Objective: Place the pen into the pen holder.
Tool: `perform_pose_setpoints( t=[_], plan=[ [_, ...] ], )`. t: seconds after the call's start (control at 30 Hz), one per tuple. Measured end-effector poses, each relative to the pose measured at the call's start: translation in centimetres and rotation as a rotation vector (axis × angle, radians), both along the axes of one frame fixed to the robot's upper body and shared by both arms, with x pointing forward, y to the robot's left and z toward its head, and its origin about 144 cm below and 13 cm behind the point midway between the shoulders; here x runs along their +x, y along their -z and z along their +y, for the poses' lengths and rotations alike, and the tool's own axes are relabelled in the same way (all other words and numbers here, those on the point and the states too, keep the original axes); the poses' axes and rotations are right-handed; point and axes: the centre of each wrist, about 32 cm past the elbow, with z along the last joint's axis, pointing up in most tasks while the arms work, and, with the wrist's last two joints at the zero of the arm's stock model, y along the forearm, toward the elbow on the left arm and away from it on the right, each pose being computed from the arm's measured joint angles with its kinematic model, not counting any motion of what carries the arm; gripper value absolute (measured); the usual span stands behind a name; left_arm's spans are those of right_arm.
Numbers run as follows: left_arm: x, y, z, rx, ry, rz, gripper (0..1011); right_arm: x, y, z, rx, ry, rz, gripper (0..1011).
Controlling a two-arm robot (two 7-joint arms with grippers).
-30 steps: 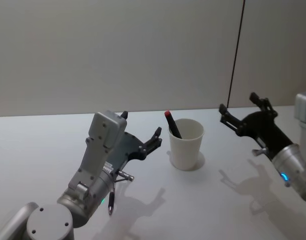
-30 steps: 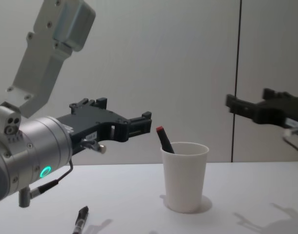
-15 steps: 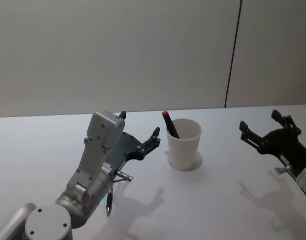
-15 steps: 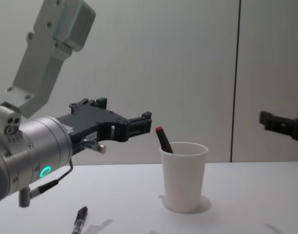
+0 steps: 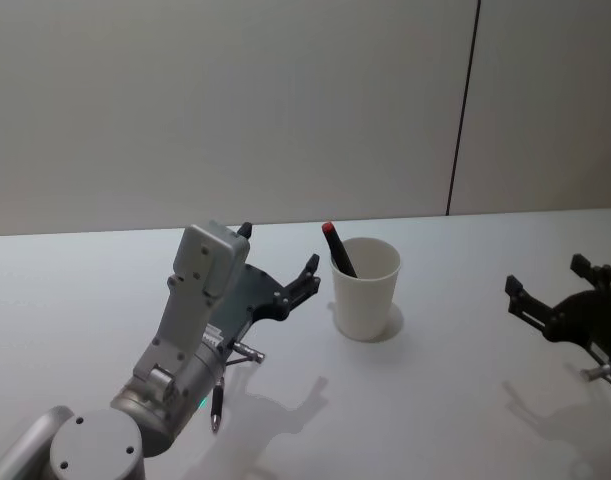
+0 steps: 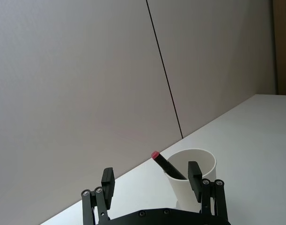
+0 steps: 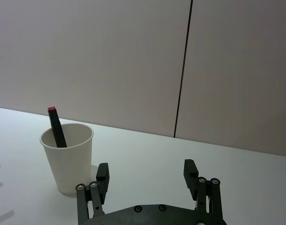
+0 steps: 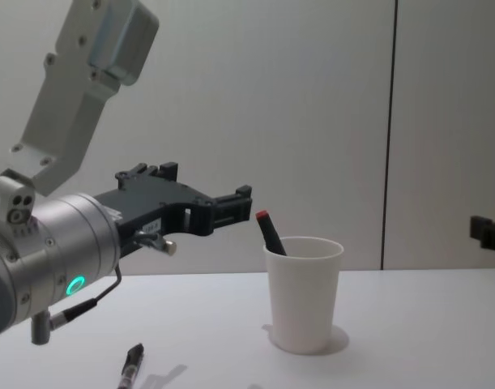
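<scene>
Right pincer farther back; open, empty

Cup: stands on the table, between the two grippers, much nearer the left one, in front of the wall.
Pen in the cup: leans inside, against the rim on the robot's left side, its top end sticking out above the rim.
Loose pen: lies flat on the table, left of the cup and nearer the robot, below the left arm, well apart from the cup.
Left gripper: above the table, just left of the cup, fingers spread with nothing between them.
Right gripper: right of the cup, well apart from it, low over the table, fingers spread and empty.
Wall seam: behind the table, right of the cup.
</scene>
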Motion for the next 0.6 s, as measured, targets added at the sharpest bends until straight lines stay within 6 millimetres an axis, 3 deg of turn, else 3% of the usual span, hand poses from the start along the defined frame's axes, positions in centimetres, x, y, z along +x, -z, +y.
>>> perform_pose_setpoints(
  t=[0.6],
  plan=[
    [0.0, 0.0, 0.0, 0.001, 0.000, 0.003, 1003, -1.3, -0.2, -0.5, -0.015, 0.016, 0.040, 1001]
  ],
)
